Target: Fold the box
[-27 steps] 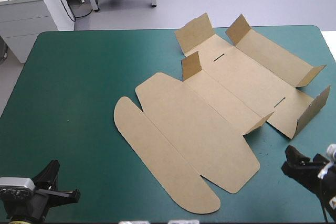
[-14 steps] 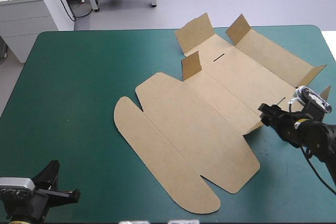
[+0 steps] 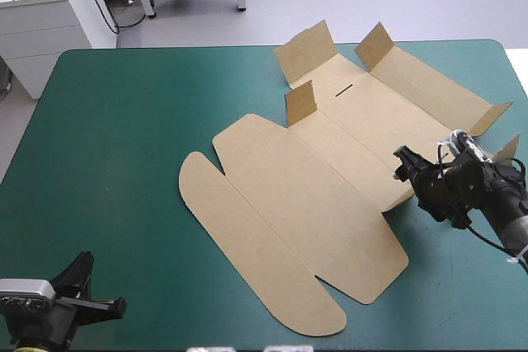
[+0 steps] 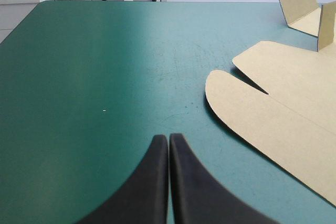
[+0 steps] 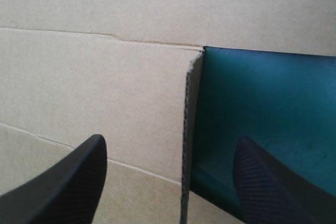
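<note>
The brown box (image 3: 313,204) lies as a cut sheet, mostly flat, on the teal-green cover, right of the middle. Its rounded lid flap (image 4: 283,114) points toward the near left. My right gripper (image 3: 405,167) hovers over the sheet's right side, open. In the right wrist view a small raised flap (image 5: 185,145) stands edge-on between the gripper's (image 5: 169,142) spread fingers, with board (image 5: 105,77) beyond it. My left gripper (image 3: 87,286) sits at the table's near left corner, well away from the box. Its fingers (image 4: 169,182) are shut, with nothing in them.
Several short flaps stand up at the sheet's far end (image 3: 305,51) (image 3: 375,43) and right end (image 3: 488,117). Another flap rises near the sheet's middle (image 3: 301,103). Teal-green cover (image 3: 124,162) spreads left of the box up to the table's left edge.
My right arm has come in from the near right corner and now reaches over the box's right side at the small raised flap. The left arm and the box have not moved.
</note>
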Motion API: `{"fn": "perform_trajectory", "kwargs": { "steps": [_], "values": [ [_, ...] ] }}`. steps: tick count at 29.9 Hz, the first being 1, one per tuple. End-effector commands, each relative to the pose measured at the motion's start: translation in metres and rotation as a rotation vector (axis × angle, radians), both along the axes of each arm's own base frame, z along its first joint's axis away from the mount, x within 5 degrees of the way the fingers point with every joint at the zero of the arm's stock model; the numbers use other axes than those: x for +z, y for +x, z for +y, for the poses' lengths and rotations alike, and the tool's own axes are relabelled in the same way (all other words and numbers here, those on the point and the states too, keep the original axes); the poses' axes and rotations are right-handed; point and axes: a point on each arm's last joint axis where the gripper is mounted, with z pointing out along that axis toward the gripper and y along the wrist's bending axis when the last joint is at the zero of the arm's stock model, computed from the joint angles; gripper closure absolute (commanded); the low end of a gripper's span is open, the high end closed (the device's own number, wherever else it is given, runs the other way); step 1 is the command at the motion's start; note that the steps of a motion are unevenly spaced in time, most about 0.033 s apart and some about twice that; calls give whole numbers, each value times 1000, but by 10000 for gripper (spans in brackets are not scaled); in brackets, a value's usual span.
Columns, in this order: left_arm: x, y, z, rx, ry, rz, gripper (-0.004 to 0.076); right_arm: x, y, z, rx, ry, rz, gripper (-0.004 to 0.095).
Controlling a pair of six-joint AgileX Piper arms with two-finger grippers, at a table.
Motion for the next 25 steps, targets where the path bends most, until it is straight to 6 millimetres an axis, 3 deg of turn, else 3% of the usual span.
{"fn": "perform_trajectory", "kwargs": {
  "steps": [1,6,14,18,25],
  "values": [
    [15,-3,0,2,-19,-112,732,13,6,1,-38,23,-60,418],
    [15,-3,0,2,-19,-112,732,9,8,0,-53,27,-35,925],
    [15,-3,0,2,-15,-112,732,11,8,0,-5,-6,-38,908],
    [15,-3,0,2,-15,-112,732,29,20,8,196,-58,-126,908],
    [15,-3,0,1,-17,-112,732,60,45,14,533,-192,-68,907]
  ]
}}
